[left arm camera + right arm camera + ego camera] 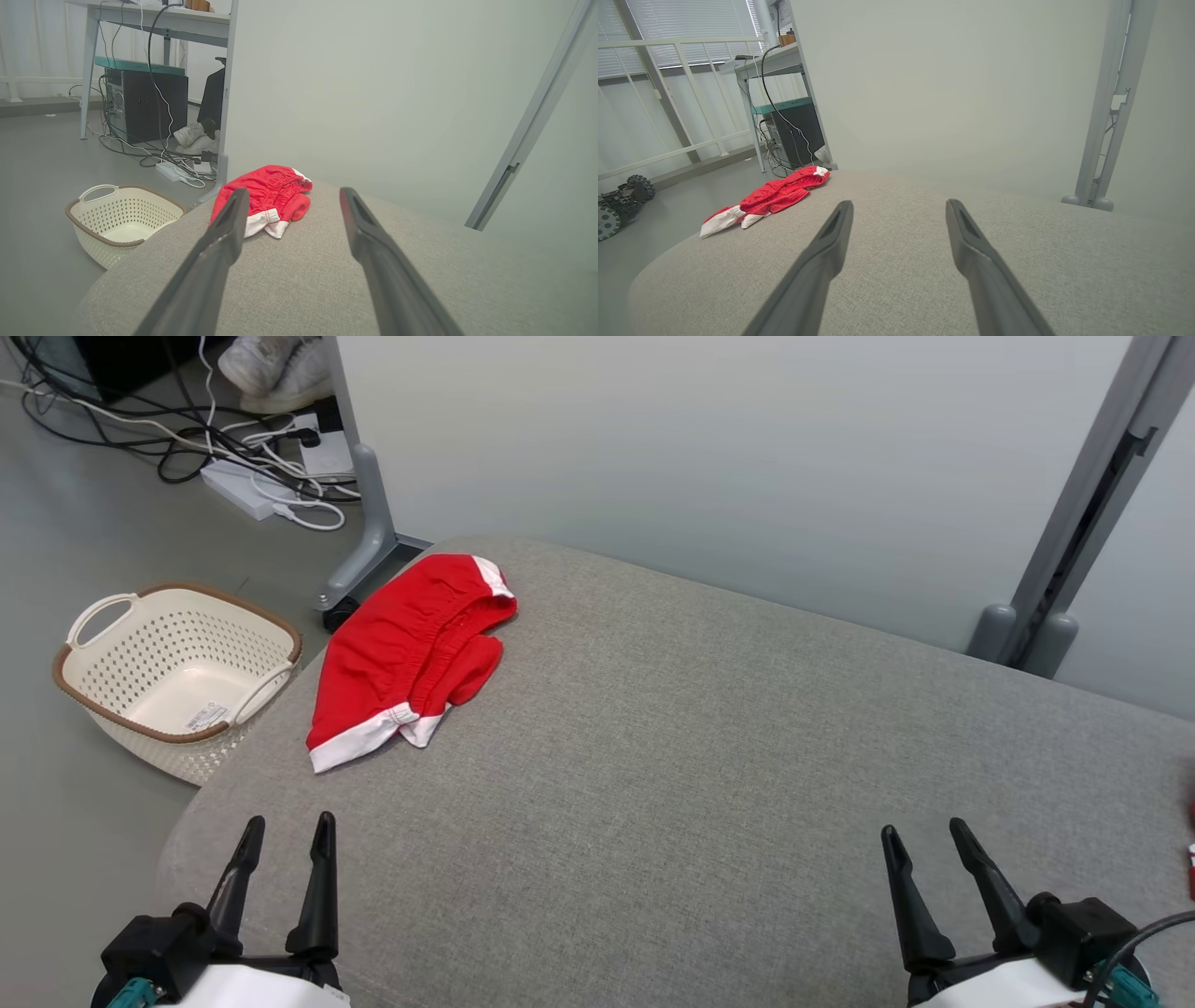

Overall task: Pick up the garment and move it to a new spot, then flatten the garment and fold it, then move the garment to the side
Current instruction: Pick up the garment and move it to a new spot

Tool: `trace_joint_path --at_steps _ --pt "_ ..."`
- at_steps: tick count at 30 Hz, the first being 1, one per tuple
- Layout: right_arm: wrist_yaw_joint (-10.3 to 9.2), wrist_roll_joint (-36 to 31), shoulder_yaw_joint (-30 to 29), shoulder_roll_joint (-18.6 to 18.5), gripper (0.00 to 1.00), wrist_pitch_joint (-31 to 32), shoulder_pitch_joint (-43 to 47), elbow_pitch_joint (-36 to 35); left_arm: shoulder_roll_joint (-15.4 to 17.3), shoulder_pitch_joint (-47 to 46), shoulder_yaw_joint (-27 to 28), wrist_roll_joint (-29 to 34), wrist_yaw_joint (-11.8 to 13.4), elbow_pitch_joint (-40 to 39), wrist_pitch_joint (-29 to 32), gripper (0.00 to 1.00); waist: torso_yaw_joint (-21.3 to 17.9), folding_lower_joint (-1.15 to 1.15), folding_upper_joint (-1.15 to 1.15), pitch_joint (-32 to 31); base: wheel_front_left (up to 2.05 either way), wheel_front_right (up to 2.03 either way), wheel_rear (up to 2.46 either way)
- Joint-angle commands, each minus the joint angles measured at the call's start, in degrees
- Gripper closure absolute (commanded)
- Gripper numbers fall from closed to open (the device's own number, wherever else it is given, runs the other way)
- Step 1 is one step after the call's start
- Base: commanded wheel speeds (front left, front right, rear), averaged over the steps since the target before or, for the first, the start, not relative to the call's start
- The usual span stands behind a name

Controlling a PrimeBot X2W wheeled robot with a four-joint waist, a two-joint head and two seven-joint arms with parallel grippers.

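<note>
A crumpled red fabric garment with white hem bands lies at the far left corner of the grey fabric-covered bench, close to its left edge. The left gripper hovers over the near left corner, its dark fingers spread apart and holding nothing. The right gripper hangs over the near right side, jaws likewise apart and empty. A cream perforated plastic basket with a brown rim stands on the floor beside the bench's left edge.

I see garment on the pad's far-left corner — basket on the floor left of it, cables farther back.
</note>
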Motion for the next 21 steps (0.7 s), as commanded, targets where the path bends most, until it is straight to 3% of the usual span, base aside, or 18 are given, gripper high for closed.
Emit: trace_joint_path --at_steps 1,15,21 --pt "0.03 0.6 0.2 0.0 0.0 -0.2 -0.5 0.4 0.0 -1.0 0.4 0.4 -0.1 -0.3 -0.1 0.0 0.3 0.0 0.0 0.0 0.0 0.0 0.0" --pt "0.03 0.5 3.2 -0.7 0.0 -0.2 -1.7 0.2 -0.3 -1.5 2.7 -0.2 -0.1 -0.6 -0.1 0.0 -1.6 0.0 0.0 0.7 0.0 0.0 0.0" --pt "0.03 0.5 4.3 -1.3 0.0 -0.2 -2.6 -0.1 1.9 -4.9 1.4 1.3 -0.1 2.4 -0.1 0.0 -3.9 0.0 0.0 2.5 0.0 0.0 0.0"
